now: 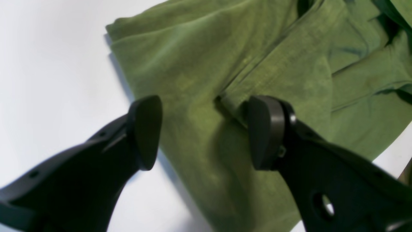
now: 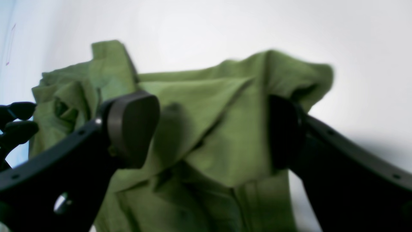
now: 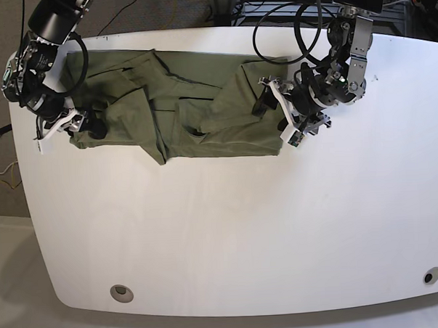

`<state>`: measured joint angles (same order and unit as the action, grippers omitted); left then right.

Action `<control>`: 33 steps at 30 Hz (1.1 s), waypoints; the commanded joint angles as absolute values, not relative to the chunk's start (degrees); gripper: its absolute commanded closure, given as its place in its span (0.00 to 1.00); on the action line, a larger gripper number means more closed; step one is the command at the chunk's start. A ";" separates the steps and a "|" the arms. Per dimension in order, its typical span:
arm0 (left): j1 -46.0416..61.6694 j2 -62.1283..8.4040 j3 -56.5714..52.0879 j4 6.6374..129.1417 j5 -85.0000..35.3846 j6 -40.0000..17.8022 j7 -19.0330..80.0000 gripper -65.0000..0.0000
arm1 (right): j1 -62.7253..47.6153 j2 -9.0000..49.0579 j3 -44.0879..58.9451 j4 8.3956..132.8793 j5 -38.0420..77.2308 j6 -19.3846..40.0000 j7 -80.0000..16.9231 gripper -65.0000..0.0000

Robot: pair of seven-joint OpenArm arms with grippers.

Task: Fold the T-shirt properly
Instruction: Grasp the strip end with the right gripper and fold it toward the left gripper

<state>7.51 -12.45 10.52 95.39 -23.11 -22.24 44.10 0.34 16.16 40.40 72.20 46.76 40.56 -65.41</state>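
black fingertips (image 1: 146, 132) of the left gripper (image 1: 206, 132) fill the foreground of its wrist view, jaws spread wide and holding nothing, one pad over bare table and the other over cloth at a folded edge. the t-shirt (image 3: 180, 100) lies along the far part of the white table (image 3: 229, 236), spread sideways between the two arms, partly gathered, with overlapping flaps and creases across its middle. judged as handling: light, soft, limp olive cotton, matte and not slippery, not fragile; it will sag and drag when lifted, and stacked layers may separate unless pinched together. best hold appears to be at the outer edges or corners at each end, taking all layers at once, rather than the rumpled centre. the left gripper sits at the shirt's end on the right of the base view, wrist bent down and angled inward toward the cloth, over the hem edge; contact cannot be told. the right gripper (image 2: 212, 129) sits at the opposite end, on the left of the base view, arm folded down from above, jaws likewise wide and empty, straddling a raised bunched portion of fabric in its wrist view. the right gripper hovers well above the table surface, and the two grippers are well apart from each other, with the garment between them
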 commanded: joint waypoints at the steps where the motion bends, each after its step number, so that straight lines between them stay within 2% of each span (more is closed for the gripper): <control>1: 6.95 -12.59 10.21 96.43 -23.80 -22.20 43.40 0.39 | 0.03 15.49 41.57 74.89 44.76 40.00 -68.88 0.20; 9: 6.81 -12.86 10.26 96.27 -23.94 -22.25 43.60 0.39 | -0.47 14.80 46.88 75.30 44.14 40.00 -71.74 0.20; 19: 6.44 -12.69 10.46 96.26 -23.95 -22.24 43.36 0.40 | -0.45 14.74 45.46 74.35 48.81 40.00 -72.46 0.22; 33: 6.22 -12.57 10.37 96.52 -24.14 -22.16 43.83 0.40 | -0.80 14.58 41.74 73.50 51.73 40.00 -72.11 0.36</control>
<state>6.96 -12.58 10.55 95.35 -23.16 -21.89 44.56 -0.86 14.11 41.87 73.01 52.42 40.49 -70.74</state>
